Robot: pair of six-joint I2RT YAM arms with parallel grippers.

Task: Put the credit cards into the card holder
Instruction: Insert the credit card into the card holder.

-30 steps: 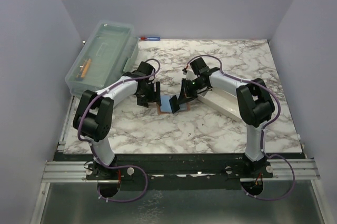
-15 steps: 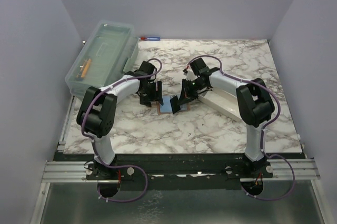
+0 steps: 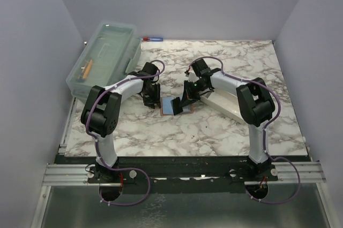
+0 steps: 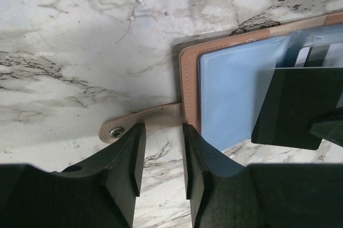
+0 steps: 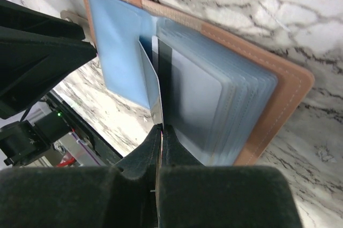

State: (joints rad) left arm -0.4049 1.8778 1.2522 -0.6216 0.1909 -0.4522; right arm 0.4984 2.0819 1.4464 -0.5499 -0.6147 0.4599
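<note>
The card holder (image 3: 170, 106) lies open on the marble, brown leather (image 5: 289, 105) with a light blue lining (image 4: 236, 94) and clear sleeves. My right gripper (image 5: 162, 127) is shut on a thin credit card, seen edge-on and standing among the sleeves near the fold; its colour is unclear. In the top view that right gripper (image 3: 185, 101) is over the holder's right half. My left gripper (image 4: 161, 131) is open at the holder's left edge. Its fingertips sit at the tan snap strap (image 4: 155, 118), which runs across the gap. Another card, white with a dark stripe, shows in the clear sleeves.
A long white tray (image 3: 228, 102) lies right of the holder, under the right arm. A clear lidded box (image 3: 104, 57) stands at the back left, and a small red and blue item (image 3: 151, 39) lies at the table's back edge.
The left gripper's jaws have narrowed and it has edged closer to the holder's left edge. The right gripper stays shut in the same place.
</note>
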